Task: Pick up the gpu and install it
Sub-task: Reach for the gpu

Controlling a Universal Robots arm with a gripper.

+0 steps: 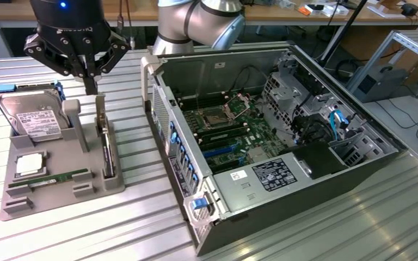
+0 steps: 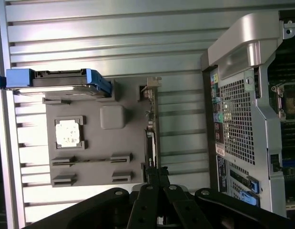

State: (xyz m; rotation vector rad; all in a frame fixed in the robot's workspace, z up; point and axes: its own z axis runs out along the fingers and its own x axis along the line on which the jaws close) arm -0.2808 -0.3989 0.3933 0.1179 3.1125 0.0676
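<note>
Claw pinched shut, empty, seemingly just above upright gpu top edge, computer case near.

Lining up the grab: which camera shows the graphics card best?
The exterior view: the graphics card stands on edge in the grey tray, its metal bracket and some of its side showing, with the gripper above it, jaws shut. The wrist view looks down on its thin top edge.

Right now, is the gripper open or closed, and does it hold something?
The gripper is closed, holding nothing, over the graphics card standing in the gray tray.
</note>
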